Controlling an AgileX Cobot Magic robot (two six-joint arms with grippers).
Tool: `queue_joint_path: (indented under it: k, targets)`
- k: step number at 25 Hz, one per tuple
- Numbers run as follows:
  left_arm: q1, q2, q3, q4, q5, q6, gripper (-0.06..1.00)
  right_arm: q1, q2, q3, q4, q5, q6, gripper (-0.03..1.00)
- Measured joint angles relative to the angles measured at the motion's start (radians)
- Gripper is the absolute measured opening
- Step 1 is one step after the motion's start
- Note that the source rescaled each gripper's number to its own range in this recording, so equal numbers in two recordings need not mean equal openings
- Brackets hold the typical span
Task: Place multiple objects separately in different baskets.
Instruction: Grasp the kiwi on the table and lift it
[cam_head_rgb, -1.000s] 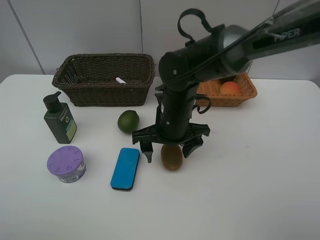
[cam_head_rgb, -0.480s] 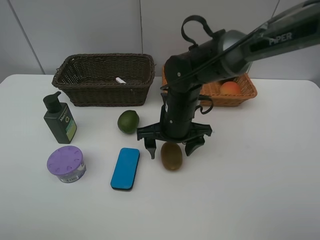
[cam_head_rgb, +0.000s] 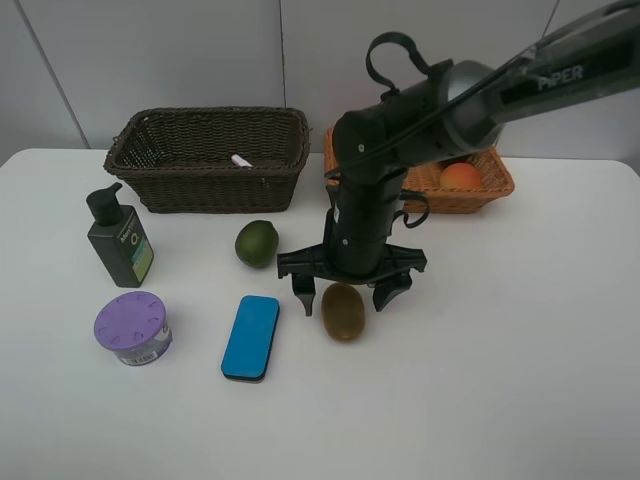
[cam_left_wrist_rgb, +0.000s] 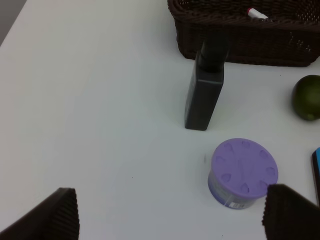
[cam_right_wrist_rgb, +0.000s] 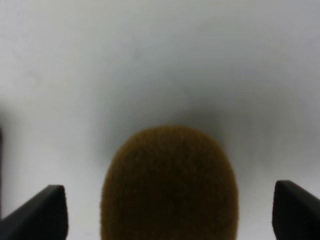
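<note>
Left gripper (cam_left_wrist_rgb: 172, 220): fingers spread wide, holding nothing, above the white table (cam_head_rgb: 500, 400).

At the left of the table the dark green pump bottle (cam_head_rgb: 120, 245) stands upright. The purple-lidded tub (cam_head_rgb: 133, 327) sits nearer, just in front of it. The dark brown basket (cam_head_rgb: 210, 190) stands at the far side, left of centre, with the white-pink marker (cam_head_rgb: 241, 160) inside. The green lime (cam_head_rgb: 257, 243) lies in front of that basket. The blue eraser (cam_head_rgb: 250, 337) lies flat, nearer than the lime.

Right gripper (cam_head_rgb: 343, 298): fingers apart, pointing down. The brown kiwi (cam_head_rgb: 343, 318) lies on the table between the two fingertips and touches neither.

The light orange basket (cam_head_rgb: 495, 185) stands at the far right and holds the orange-red peach (cam_head_rgb: 461, 176).
</note>
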Motion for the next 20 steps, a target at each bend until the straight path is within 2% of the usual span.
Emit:
queue_joint_path:
  k: [3,5,6,7,8,20]
  targets:
    - [0.0,0.0,0.0,0.0,0.0,0.0,0.97,0.0,0.0,0.0,0.0,0.003,0.0,0.97]
    - [0.0,0.0,0.0,0.0,0.0,0.0,0.97,0.0,0.0,0.0,0.01,0.007,0.0,0.89]
    - [0.0,0.0,0.0,0.0,0.0,0.0,0.97,0.0,0.0,0.0,0.014,0.009,0.0,0.79]
    - [0.0,0.0,0.0,0.0,0.0,0.0,0.97,0.0,0.0,0.0,0.024,0.012,0.0,0.62]
    - [0.0,0.0,0.0,0.0,0.0,0.0,0.97,0.0,0.0,0.0,0.032,0.014,0.002,0.56]
    - [0.0,0.0,0.0,0.0,0.0,0.0,0.97,0.0,0.0,0.0,0.035,0.025,0.003,0.57]
